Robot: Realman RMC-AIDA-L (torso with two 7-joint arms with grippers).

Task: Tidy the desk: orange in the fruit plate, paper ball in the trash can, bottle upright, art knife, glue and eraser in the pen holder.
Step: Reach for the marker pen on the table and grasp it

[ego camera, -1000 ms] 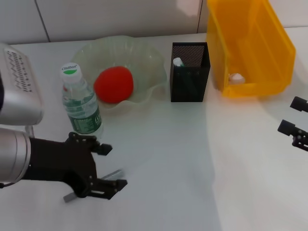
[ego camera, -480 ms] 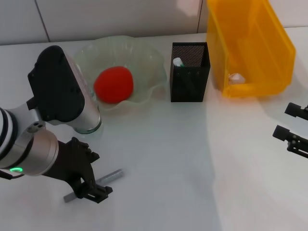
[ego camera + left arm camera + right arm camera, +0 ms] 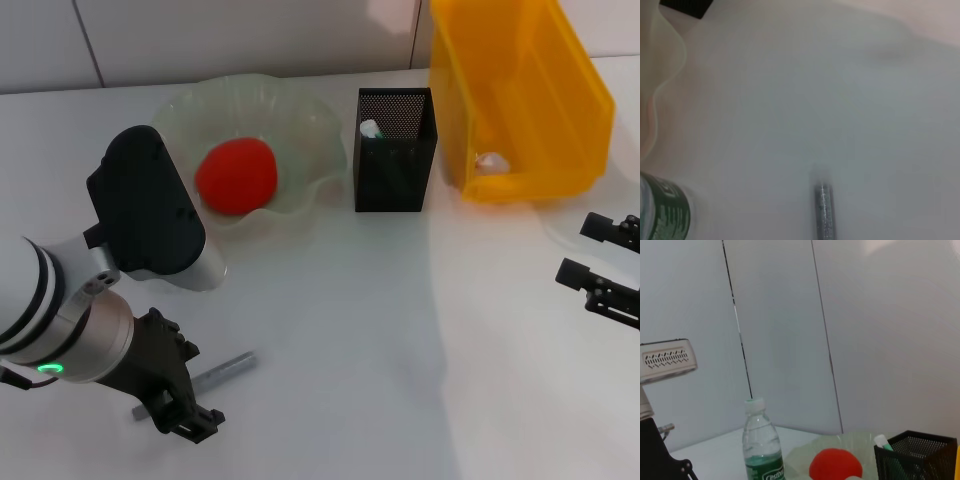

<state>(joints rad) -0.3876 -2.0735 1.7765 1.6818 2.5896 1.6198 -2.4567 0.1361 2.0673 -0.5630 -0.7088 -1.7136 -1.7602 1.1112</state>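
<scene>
We find left gripper (image 3: pixel 188 405) low over knife (image 3: pixel 228 367) lying on desk (image 3: pixel 350 330), jaws open. Risk: off-centre closure rolls knife away. Right gripper (image 3: pixel 592 258) parked, jaws spread.

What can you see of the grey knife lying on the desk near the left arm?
The grey knife is a slim, straight, metallic-looking tool lying flat on the white desk, angled in the head view. Its far end is free; its middle disappears behind the left pincer, so contact there can't be judged. The left wrist view shows the same speckled grey shaft with nothing else touching it.
</scene>
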